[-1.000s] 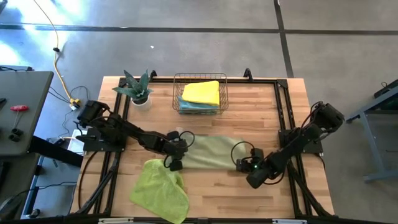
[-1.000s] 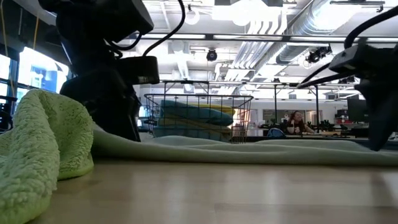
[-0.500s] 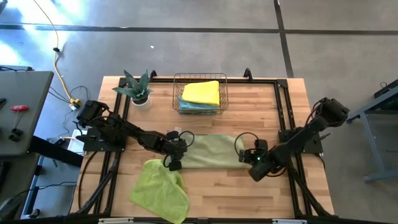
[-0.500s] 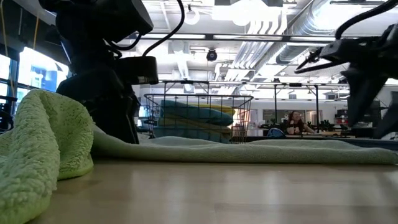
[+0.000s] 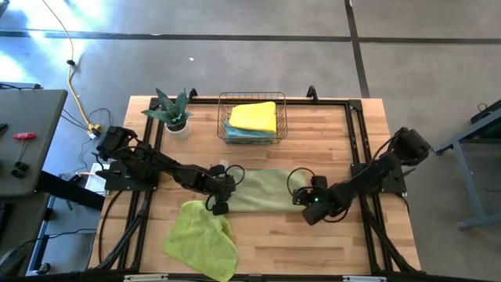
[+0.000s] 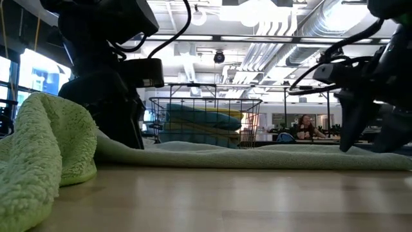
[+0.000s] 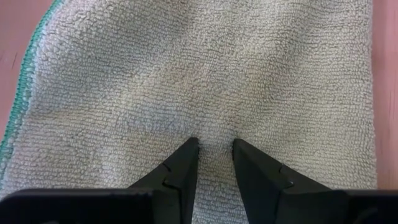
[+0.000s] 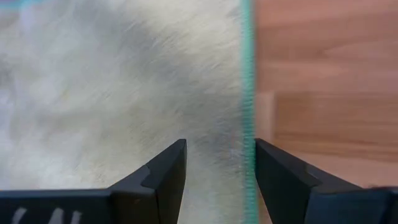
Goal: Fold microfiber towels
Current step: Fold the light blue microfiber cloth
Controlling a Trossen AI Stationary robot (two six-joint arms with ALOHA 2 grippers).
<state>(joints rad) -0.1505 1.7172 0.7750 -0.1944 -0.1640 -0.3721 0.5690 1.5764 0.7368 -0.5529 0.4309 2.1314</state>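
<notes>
Lying flat across the middle of the table (image 5: 258,231), the pale sage towel (image 5: 266,190) has a gripper at each end. The left gripper (image 7: 211,149) rests on its pile, fingers partly open. The right gripper (image 8: 217,155) hangs spread over the towel's green-stitched edge. A lime green towel (image 5: 202,239) lies crumpled near the front; yellow and blue towels (image 5: 252,119) fill the wire basket (image 5: 222,110).
</notes>
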